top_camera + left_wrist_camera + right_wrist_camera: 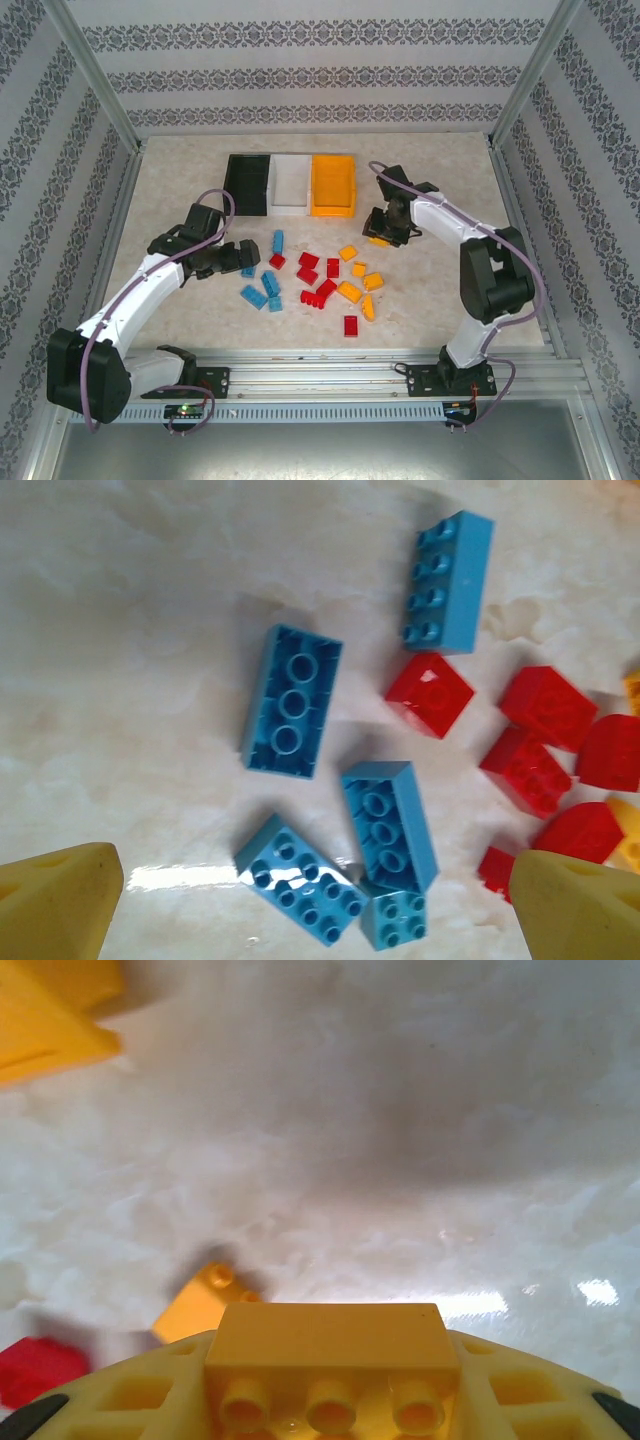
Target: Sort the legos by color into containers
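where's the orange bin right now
In the top view the orange bin sits toward the far side of the table, directly right of the white bin, which has the black bin on its left.

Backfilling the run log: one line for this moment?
left gripper: jaws open above blue bricks | right gripper: jaws shut on yellow brick

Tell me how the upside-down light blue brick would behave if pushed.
The upside-down light blue plastic brick shows a hollow underside, so it is probably light and stiff. Flat on the glossy marbled tabletop, it would likely slide, not roll.
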{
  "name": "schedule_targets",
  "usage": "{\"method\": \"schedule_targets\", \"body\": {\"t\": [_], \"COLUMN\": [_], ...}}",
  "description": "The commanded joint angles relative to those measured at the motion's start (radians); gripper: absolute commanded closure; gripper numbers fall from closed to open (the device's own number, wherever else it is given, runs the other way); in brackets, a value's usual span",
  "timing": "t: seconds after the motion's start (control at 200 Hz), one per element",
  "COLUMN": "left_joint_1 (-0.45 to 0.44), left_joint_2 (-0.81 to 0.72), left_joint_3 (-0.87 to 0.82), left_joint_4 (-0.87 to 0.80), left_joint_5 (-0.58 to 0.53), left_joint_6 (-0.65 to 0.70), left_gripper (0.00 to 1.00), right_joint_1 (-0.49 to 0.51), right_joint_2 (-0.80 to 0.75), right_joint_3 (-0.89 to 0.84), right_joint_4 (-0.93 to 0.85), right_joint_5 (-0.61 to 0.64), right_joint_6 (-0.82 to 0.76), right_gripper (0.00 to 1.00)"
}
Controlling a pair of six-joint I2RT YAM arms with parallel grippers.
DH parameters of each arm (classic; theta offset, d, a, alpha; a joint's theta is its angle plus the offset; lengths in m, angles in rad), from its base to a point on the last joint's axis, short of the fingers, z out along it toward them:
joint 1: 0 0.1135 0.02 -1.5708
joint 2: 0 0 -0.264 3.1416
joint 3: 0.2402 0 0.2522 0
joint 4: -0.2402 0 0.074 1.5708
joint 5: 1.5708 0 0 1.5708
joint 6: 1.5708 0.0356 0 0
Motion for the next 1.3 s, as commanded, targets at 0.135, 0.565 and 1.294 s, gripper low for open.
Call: {"method": "schedule_targets", "body": {"t": [0.135,0.565,1.294], "left_joint_1": [0.063,0.081,0.098], "left_joint_2": [-0.021,-0.102,-0.067], "left_joint_3": [-0.044,-0.064,-0.025], "left_joint_4": [0.119,0.054,-0.023], "left_joint_5": [0.159,0.168,0.180], "left_joint_6": [-0.082,-0.092,-0.036], "left_gripper": [0.00,0.00,0.00], "right_joint_1": [-0.003,0.057,0.037], "right_joint_2": [-0.076,0.327,0.504], "right_joint_3": [0.122,0.687,0.960], "right_joint_4": [-0.012,-0.122,-0.248], "right_joint_5": [-0.127,-0.179,-0.126], "right_joint_6": [0.065,0.070,0.023], "right_gripper": [0.62,0.62,0.32]}}
